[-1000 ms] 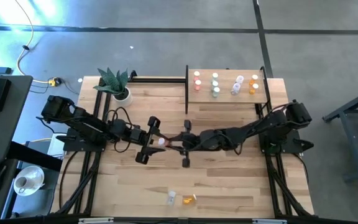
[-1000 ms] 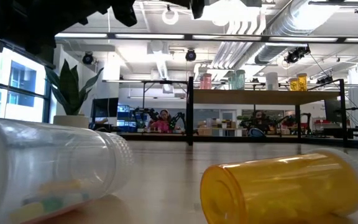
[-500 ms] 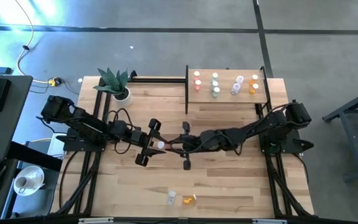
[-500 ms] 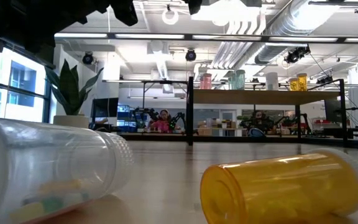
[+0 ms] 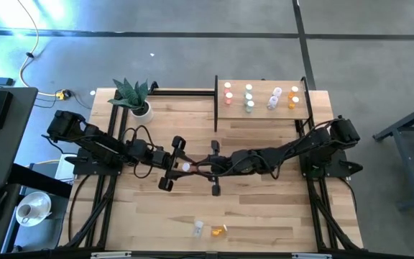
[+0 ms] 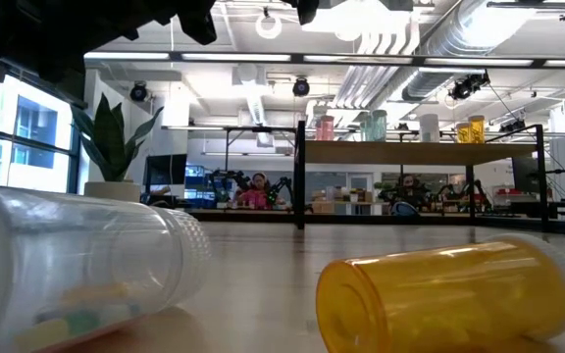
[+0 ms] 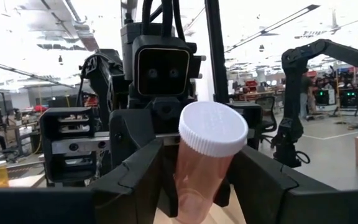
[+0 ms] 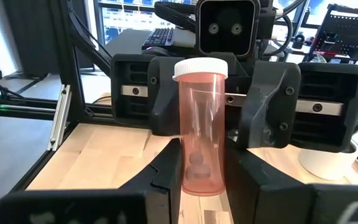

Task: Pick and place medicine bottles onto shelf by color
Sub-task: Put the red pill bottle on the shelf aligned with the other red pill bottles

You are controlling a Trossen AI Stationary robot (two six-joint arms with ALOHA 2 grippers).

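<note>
A pink medicine bottle [image 8: 201, 124] with a white cap [image 5: 185, 167] stands upright in the air over the table's middle. My right gripper [image 8: 201, 180] is shut on it, reaching in level from the table's right. My left gripper [image 7: 194, 180] faces it from the left, open, with its fingers [image 8: 166, 99] on either side of the bottle's upper body below the cap. A clear bottle [image 5: 198, 229] and an orange bottle [image 5: 219, 230] lie on their sides near the table's front edge. The shelf [image 5: 264, 108] at the far right carries several bottles. My right gripper pinches the bottle's lower body [image 8: 199, 168] between its two fingers. The fingers lie level, coming from the table's right, across the bottle. The bottle stands upright with its cap up, clear of the table. My left gripper has one finger [image 7: 253, 180] close against the bottle's side; I cannot tell whether it touches.
A potted plant [image 5: 135, 97] stands at the far left. The shelf's black frame [image 5: 215, 104] rises at the far middle. The two lying bottles fill the foreground of the low view, the clear one [image 6: 77, 265] and the orange one [image 6: 439, 294].
My left gripper's fingers have drawn closer together around the bottle's upper part. Both hands have stayed where they were, and the bottle has kept upright in my right gripper.
</note>
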